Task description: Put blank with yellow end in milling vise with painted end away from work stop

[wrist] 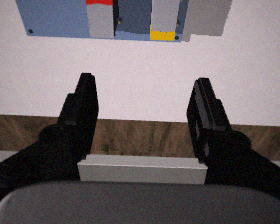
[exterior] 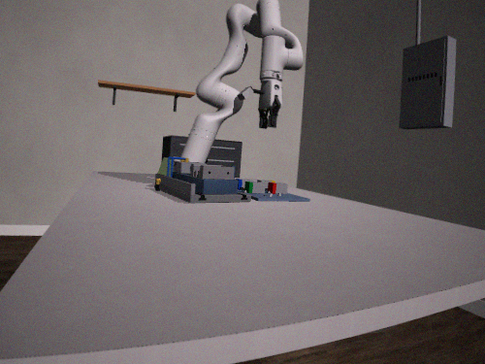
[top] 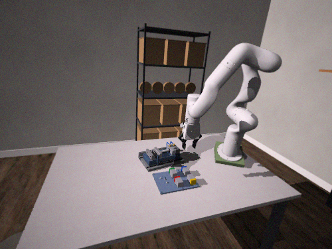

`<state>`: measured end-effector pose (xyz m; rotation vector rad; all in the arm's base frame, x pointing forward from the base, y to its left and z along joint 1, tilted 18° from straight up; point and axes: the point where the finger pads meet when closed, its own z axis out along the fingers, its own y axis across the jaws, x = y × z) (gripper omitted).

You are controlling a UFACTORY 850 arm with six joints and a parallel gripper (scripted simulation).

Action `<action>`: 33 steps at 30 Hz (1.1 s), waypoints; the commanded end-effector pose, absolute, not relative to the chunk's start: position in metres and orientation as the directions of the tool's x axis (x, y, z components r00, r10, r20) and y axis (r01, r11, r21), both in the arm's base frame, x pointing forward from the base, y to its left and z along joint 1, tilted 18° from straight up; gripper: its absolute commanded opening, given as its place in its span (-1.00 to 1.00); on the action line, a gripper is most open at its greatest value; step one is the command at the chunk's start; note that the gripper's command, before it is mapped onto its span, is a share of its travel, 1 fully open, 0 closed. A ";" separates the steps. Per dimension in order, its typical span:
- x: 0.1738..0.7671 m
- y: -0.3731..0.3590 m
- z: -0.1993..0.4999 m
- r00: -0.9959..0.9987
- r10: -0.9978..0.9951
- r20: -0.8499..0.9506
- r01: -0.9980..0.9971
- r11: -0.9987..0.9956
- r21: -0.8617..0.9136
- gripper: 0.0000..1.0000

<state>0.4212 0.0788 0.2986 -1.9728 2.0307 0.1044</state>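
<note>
The grey blank with the yellow end (top: pixel 192 181) (wrist: pixel 163 20) lies on the blue infeed plate (top: pixel 161 187) (wrist: pixel 55 22), at its corner nearest the front right in the top view. Blanks with a red end (top: pixel 178 181) (exterior: pixel 273 187) (wrist: pixel 101 17), a green end (top: pixel 172 172) (exterior: pixel 248 186) and a blue end (top: pixel 185 170) (exterior: pixel 240 184) also lie on the plate. The vise (top: pixel 163 155) (exterior: pixel 215 185) stands beside the plate; nothing shows between its jaws, but the gap is partly hidden. My gripper (top: pixel 189 147) (exterior: pixel 268 125) (wrist: pixel 143 93) is open and empty, high above the table.
The vise's raised plate (top: pixel 150 168) has a raised rim, and blue hoses (top: pixel 170 143) (exterior: pixel 171 164) stand up at one jaw block. Small pins (top: pixel 163 178) stand on the left part of the infeed plate. The arm's green base (top: pixel 229 162) is at the right.
</note>
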 end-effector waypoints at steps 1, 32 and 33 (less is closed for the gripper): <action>0.420 0.091 0.277 -0.005 -0.963 -0.269 -0.985 0.051 -0.162 0.36; 0.413 0.133 0.201 -0.006 -0.963 -0.268 -0.986 0.051 -0.162 0.36; 0.413 0.136 0.196 -0.006 -0.963 -0.268 -0.985 0.051 -0.162 0.36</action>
